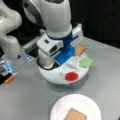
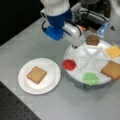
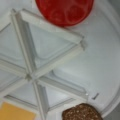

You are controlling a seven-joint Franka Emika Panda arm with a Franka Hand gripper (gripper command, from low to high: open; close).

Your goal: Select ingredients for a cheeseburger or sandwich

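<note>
Brown patty (image 2: 92, 39) just beside end effector (image 2: 75, 45), grip state unclear, toast (image 2: 36, 74) on plate (image 2: 51, 82)

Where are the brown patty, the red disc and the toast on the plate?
Brown patty (image 2: 92, 39), a front view, its top.
Red disc (image 3: 64, 11), wrist view, its middle.
Toast (image 2: 36, 74), a front view, its centre.
</note>
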